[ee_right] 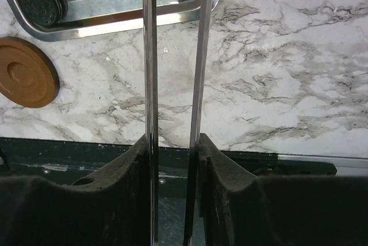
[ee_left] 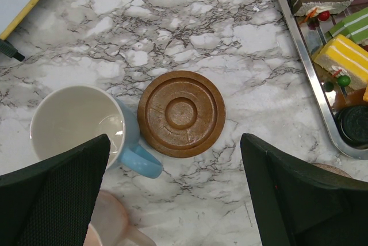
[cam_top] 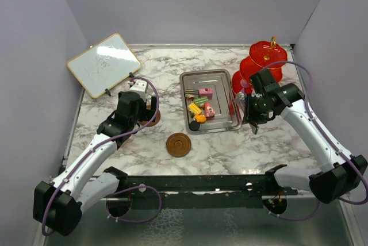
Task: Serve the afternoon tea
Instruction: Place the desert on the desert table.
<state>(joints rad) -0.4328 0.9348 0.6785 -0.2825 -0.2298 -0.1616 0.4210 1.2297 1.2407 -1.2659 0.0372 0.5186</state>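
**Wide-open left gripper (ee_left: 173,139) over a saucer (ee_left: 181,114), right gripper (ee_right: 172,139) pinching tongs (ee_right: 149,56)**

Black fingers (ee_left: 54,200) of the left gripper fill the 2 lower corners of its wrist view, spread wide and holding nothing. The saucer lies flat on the marble table (ee_left: 230,27) between them, a little ahead. Just left of it stands the blue cup (ee_left: 77,122), upright and empty, with its handle toward the fingers. The pink cup (ee_left: 109,223) sits nearer the wrist, partly hidden by the left finger. This arm reaches forward with the elbow bent and the wrist tilted well forward.

To the gripper's right runs the rim of the steel tray (ee_left: 313,79), with cake pieces (ee_left: 345,56) inside. A band of bare marble separates saucer and rim. Beyond the gripper, at the far left, the whiteboard (cam_top: 103,64) stands tilted.

The right arm leans inward from its base with the wrist tipped down, just off the tray's right rim and in front of the red stand (cam_top: 261,56). Its pads press from both sides on the tongs' 2 steel blades, which run parallel ahead and out of view (tips unseen). Ahead and to the left is the tray's rounded corner. Further left, apart from the tray, lies the second saucer (ee_right: 23,73). Bare marble spreads to the right, and the table's near edge lies behind the wrist.
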